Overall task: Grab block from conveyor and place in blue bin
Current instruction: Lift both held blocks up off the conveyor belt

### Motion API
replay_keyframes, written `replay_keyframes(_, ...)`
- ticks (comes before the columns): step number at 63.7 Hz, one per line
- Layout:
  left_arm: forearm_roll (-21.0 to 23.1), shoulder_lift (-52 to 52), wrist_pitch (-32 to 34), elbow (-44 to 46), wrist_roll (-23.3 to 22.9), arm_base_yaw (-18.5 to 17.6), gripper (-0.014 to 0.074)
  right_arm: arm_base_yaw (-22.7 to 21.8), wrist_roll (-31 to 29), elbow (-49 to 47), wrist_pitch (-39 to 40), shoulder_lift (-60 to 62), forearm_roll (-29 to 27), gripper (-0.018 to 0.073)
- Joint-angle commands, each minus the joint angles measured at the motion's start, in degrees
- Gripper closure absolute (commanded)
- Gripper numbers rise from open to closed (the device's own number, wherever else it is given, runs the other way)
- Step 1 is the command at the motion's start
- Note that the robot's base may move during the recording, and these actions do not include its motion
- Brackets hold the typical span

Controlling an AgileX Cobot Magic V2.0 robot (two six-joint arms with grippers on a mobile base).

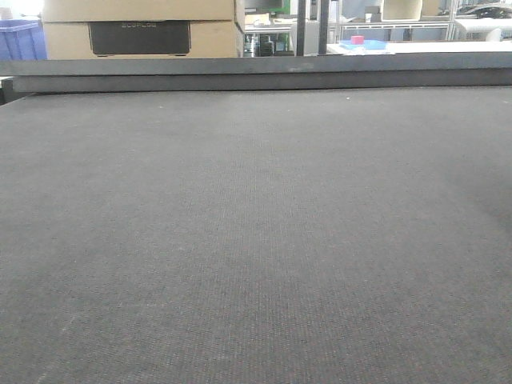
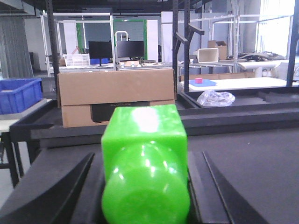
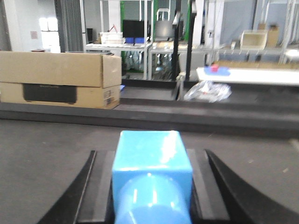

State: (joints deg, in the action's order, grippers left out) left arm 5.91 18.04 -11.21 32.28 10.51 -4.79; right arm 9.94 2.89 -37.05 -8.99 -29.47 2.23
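The conveyor (image 1: 256,240) fills the front view as a wide dark grey woven belt with nothing lying on it, closed at the far side by a dark rail (image 1: 256,76). Neither arm shows in that view. My left gripper (image 2: 145,156) is shut on a glossy green block (image 2: 145,135), held between both dark fingers above the belt. A light blue block (image 3: 150,151) sits between the pads of my right gripper (image 3: 150,154), which is shut on it. The blue bin (image 2: 18,95) stands beyond the belt at the far left, also seen as the blue bin (image 1: 20,40).
A large cardboard box (image 1: 140,28) stands right behind the rail. A crumpled plastic bag (image 2: 215,98) lies past the rail to the right. Farther back a white table (image 1: 416,46) carries a small red item (image 1: 358,39), among metal racks and monitors.
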Motion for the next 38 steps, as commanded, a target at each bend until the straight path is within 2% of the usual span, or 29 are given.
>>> replay_keyframes(1, -2.00, -0.88, -0.57, -0.19, 0.04, 0.24, 0.0707, -0.20, -0.41, -0.31, -0.47, 1.12, 3.08, 0.0721)
replay_keyframes(9, 1.40, -0.88, 0.11, -0.19, 0.04, 0.61, 0.0707, -0.20, -0.41, -0.31, -0.05, 2.08, 0.43, 0.0721)
replay_keyframes(38, 1.40, -0.88, 0.11, -0.19, 0.04, 0.61, 0.0707, -0.20, -0.41, -0.31, -4.46, 2.18, 0.03, 0.0721)
